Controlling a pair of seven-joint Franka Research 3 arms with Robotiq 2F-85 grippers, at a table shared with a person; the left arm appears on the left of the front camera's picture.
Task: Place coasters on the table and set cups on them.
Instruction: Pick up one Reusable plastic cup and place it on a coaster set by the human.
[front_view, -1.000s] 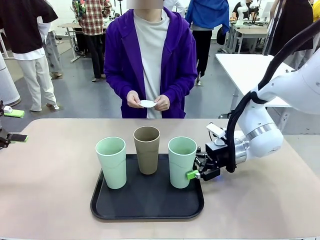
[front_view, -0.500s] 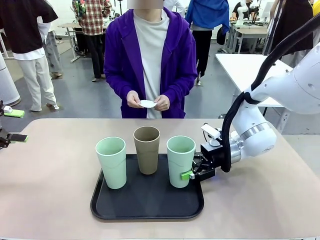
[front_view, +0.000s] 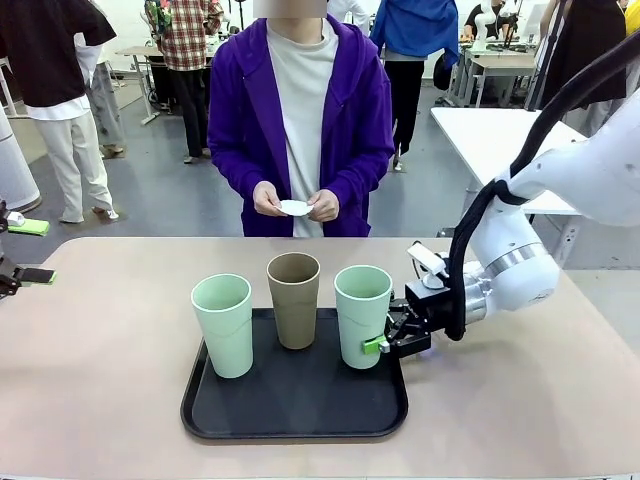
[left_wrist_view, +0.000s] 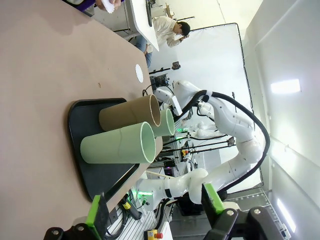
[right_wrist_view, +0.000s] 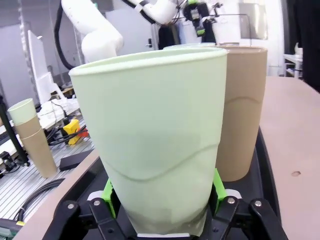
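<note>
Right gripper (front_view: 378, 346): closed on the right-hand mint cup (front_view: 362, 312), green pads pinching either side low near the base. Upright on the black tray (front_view: 300, 408), near its right rim, just beside the tan cup (front_view: 294, 298); second mint cup (front_view: 222, 322) farther left. Tray resting on the table (front_view: 530, 400). One coaster (front_view: 296, 207) held in the person's hands (front_view: 325, 208) beyond the far edge. Left gripper (left_wrist_view: 152, 200): fingers wide apart, empty, off at the table's left end. Likely risks: with so low a grip, could tilt or slip on lifting; could catch the tray rim or knock the tan cup; could land off the coaster laid to receive it.
</note>
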